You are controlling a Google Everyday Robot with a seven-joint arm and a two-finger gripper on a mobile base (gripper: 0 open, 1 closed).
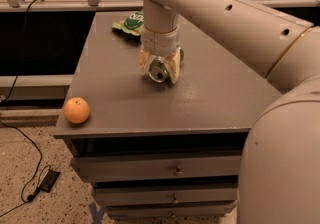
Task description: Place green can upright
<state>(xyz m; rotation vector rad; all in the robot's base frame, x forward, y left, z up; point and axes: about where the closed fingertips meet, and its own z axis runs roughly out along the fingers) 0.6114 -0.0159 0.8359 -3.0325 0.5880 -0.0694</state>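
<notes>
- green can [159, 73]: near mid tabletop [220, 93], a bit toward the back, lying tipped over w/ silver pull-tab end facing the camera & slightly up; green body mostly hidden behind the tool, only a sliver shows on the right side.
- can not upright; lower edge looks to be at or just above the surface, can't tell if it actually touches.
- tool [159, 70]: comes straight down from above, two pale fingers [145, 64] spread wider than the can's width, one on each side, still closing; so it's not clamped onto the can yet, nothing in its grip.
- arm [225, 23]: thick beige link w/ small round holes, runs from upper mid across to the right edge, then a big rounded segment fills the lower-right corner; wrist cuff sits directly over the tool.
- green snack bag [131, 22]: flat, crinkled, white logo, at the back edge of the tabletop, behind the tool & partly hidden by the wrist; apart from the can.
- orange [76, 110]: front-left corner of the tabletop, well apart from can & tool.
- tabletop is dark grey, sits on a cabinet w/ drawers [150, 168] stacked below, small knobs at centre.
- floor, left: speckled, black cable [20, 135] snaking down to a small black box [48, 180].
</notes>
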